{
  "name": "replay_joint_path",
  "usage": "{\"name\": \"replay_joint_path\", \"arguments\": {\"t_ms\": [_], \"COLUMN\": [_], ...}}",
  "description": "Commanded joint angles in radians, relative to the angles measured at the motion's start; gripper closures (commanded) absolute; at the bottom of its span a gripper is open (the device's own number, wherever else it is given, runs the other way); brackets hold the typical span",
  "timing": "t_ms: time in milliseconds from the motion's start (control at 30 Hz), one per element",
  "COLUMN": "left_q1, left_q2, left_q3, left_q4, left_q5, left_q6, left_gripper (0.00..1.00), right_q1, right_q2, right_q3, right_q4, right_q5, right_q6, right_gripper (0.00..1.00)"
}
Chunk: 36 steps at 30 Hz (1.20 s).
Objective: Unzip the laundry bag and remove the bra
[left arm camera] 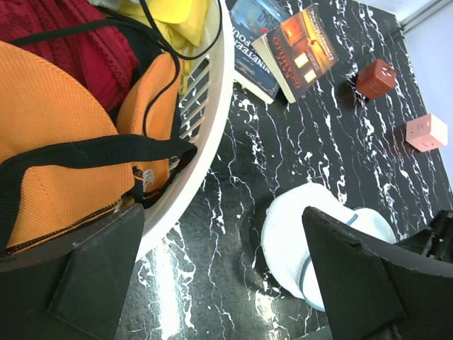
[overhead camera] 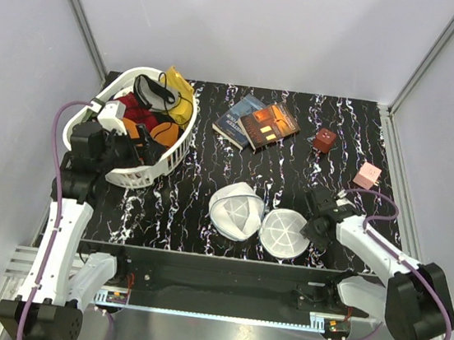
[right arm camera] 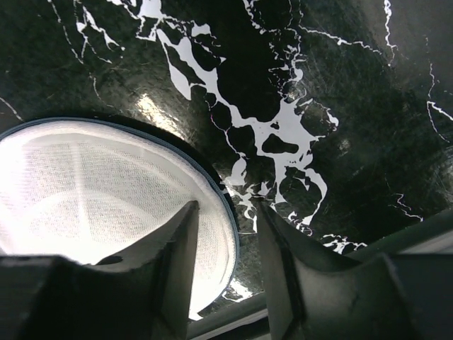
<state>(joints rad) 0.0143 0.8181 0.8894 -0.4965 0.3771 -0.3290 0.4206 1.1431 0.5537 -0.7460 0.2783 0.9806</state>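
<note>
The right gripper (right arm camera: 228, 258) has its jaws a little apart, straddling the dark-edged rim of one disc of the laundry bag (right arm camera: 92, 184); only its wrist view shows this. The left gripper (left arm camera: 223, 283) hangs wide open at the rim of the white basket (left arm camera: 207, 134), over an orange-cupped bra (left arm camera: 49, 142). From above, the bag lies unzipped in two halves near the front edge, and the bra (overhead camera: 155, 91) sits in the basket's near half. The left wrist view shows white capitals on a blue book (left arm camera: 249, 42), seemingly "NINETEEN"; the orange book's (left arm camera: 301, 46) spine is unreadable.

Two books (overhead camera: 235, 121) (overhead camera: 270, 126), two cubes (overhead camera: 324, 140) (overhead camera: 367, 175), one bag (overhead camera: 236, 211)
</note>
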Motion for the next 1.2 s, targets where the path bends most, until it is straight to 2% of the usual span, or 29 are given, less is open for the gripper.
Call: {"name": "replay_joint_path", "arguments": {"t_ms": [0, 267, 500, 567, 833, 1167], "left_q1": [0.0, 0.001, -0.004, -0.01, -0.184, -0.543], "left_q2": [-0.017, -0.019, -0.025, -0.03, -0.037, -0.022], "left_q3": [-0.009, -0.009, -0.015, -0.012, -0.009, -0.072], "left_q4": [0.044, 0.046, 0.044, 0.039, -0.002, -0.005], "left_q5": [0.043, 0.046, 0.029, -0.009, -0.162, -0.363], "left_q6": [0.005, 0.004, 0.01, 0.025, 0.039, -0.136], "left_gripper": [0.01, 0.01, 0.01, 0.01, 0.02, 0.03], "right_q1": [-0.003, -0.003, -0.002, -0.003, -0.002, -0.002], "right_q2": [0.032, 0.093, 0.11, 0.103, -0.019, -0.033], "right_q3": [0.052, 0.081, 0.092, 0.104, 0.241, 0.449], "right_q4": [-0.033, -0.046, -0.039, -0.041, -0.128, -0.216], "right_q5": [0.013, 0.015, 0.004, -0.007, -0.013, 0.012], "right_q6": [0.009, -0.005, -0.031, -0.046, -0.117, -0.239], "right_gripper": [0.58, 0.74, 1.0, 1.0, 1.0, 1.0]}}
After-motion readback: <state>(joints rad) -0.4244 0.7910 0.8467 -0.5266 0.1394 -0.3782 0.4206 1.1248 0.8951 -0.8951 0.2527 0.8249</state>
